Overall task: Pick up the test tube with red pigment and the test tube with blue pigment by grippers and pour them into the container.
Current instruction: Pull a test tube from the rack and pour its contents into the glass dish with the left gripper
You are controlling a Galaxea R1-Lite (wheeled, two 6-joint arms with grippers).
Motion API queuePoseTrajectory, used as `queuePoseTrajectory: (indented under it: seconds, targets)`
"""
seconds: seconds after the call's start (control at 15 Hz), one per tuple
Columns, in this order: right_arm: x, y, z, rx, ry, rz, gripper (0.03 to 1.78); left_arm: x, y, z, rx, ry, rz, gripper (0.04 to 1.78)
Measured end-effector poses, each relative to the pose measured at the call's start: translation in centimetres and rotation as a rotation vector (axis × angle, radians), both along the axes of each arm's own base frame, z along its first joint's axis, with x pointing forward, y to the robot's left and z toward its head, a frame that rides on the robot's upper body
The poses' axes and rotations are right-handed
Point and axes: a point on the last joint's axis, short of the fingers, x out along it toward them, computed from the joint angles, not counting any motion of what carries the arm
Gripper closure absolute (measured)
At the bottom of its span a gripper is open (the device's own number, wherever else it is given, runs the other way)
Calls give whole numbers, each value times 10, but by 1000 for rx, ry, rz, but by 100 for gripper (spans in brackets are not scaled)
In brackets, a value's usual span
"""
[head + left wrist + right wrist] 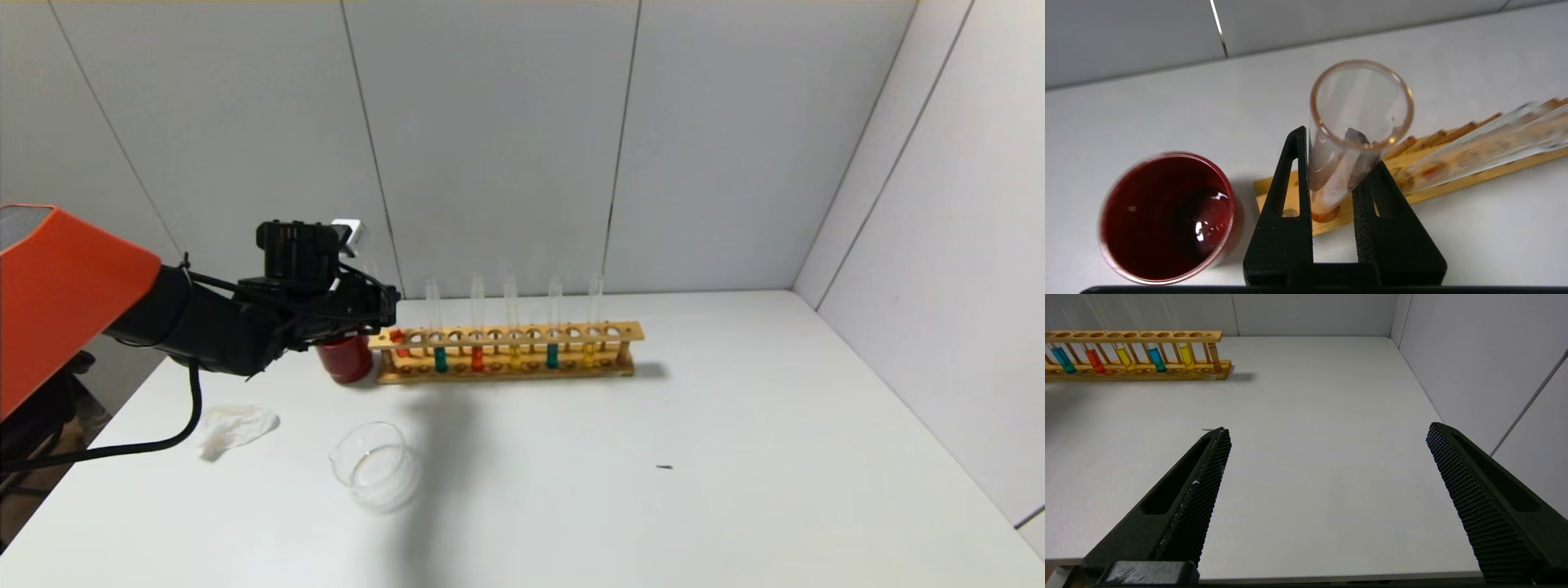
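Note:
My left gripper (pixel 385 320) (pixel 1331 139) is shut on the test tube with red pigment (pixel 1359 118) at the left end of the wooden rack (pixel 506 333). The tube's orange-red bottom (pixel 397 335) sits just below the rack's top rail, the tube still in the end hole. Two tubes with teal-blue liquid (pixel 441 358) (pixel 553 354) stand in the rack; I cannot tell which is the task's. The clear glass container (pixel 377 465) stands in front of the rack, apart from it. My right gripper (pixel 1327 428) is open and empty over the bare table, off to the right.
A dark red cup (pixel 345 358) (pixel 1167 216) stands against the rack's left end, right beside my left gripper. A deeper red tube (pixel 478 358) and two yellow tubes stand in the rack. A crumpled tissue (pixel 237 426) lies left of the container. Grey walls close in behind and on the right.

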Motion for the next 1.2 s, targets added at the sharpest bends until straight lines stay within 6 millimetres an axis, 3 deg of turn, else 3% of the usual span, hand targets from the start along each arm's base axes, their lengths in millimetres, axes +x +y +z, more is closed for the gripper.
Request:
queuePoseTrajectory:
  seconds: [0.4, 0.6, 0.87, 1.2]
  targets:
    - [0, 0, 0, 0, 0, 0, 6, -32, 7, 74, 15, -142, -13, 150]
    - [0, 0, 0, 0, 0, 1, 6, -52, 12, 100, 20, -206, -13, 150]
    - [0, 0, 0, 0, 0, 0, 6, -84, 41, 94, 115, -193, -20, 150]
    - [0, 0, 0, 0, 0, 0, 6, -115, 95, 77, 201, -216, -257, 150]
